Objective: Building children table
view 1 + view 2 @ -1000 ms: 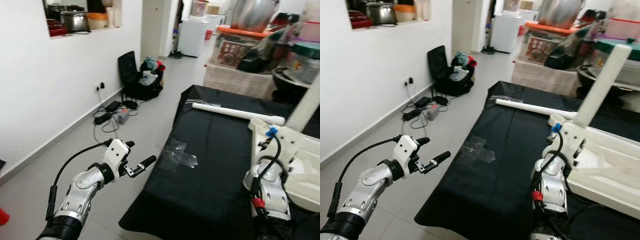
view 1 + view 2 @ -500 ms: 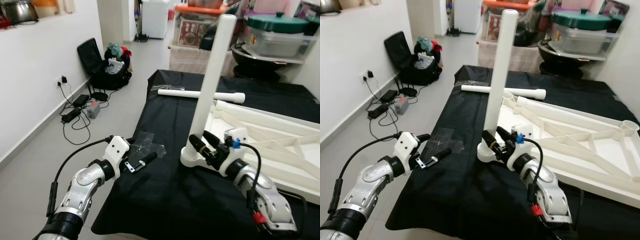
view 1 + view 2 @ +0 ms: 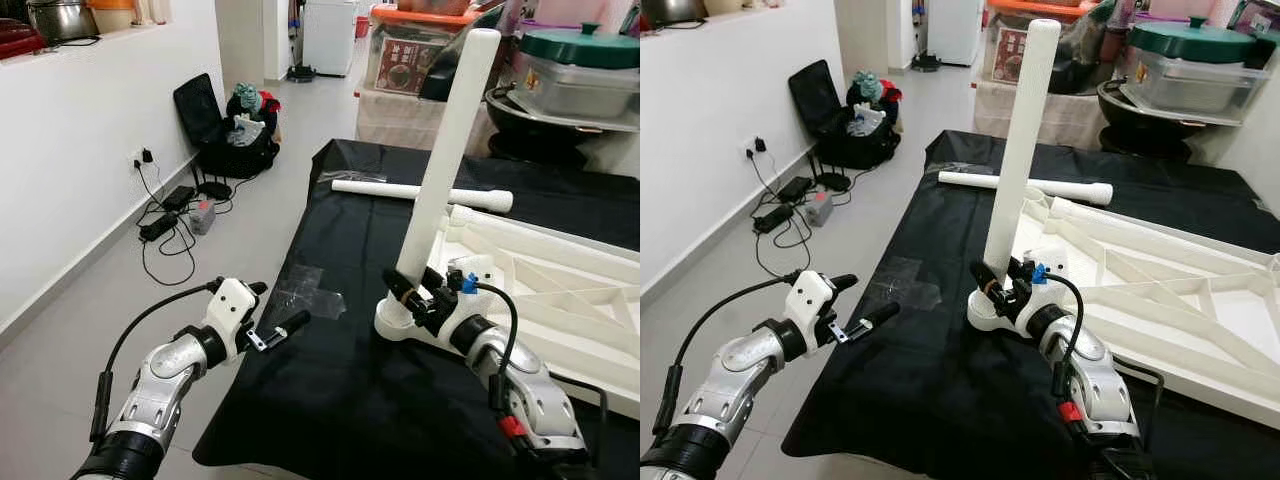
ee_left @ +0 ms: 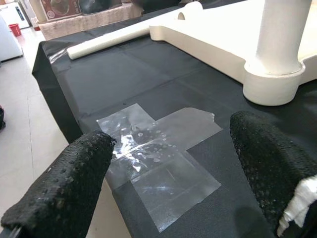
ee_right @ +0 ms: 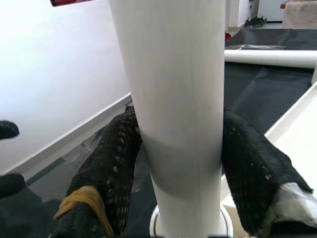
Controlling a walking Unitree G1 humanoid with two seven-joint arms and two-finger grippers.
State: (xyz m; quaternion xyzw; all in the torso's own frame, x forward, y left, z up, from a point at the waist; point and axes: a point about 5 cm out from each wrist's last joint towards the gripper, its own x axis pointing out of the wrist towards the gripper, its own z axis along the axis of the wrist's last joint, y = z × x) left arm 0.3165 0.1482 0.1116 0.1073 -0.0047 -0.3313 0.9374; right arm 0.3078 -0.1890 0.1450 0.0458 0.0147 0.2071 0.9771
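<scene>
White plastic table leg (image 3: 1018,165) is clasped low by the right gripper (image 3: 1002,287), seemingly for seating in its corner socket (image 3: 398,322); left gripper (image 3: 270,331) hovers unclenched, empty.

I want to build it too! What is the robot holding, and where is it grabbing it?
The right gripper holds the upright white table leg near its bottom, just above the socket. The left gripper is open and holds nothing.
</scene>
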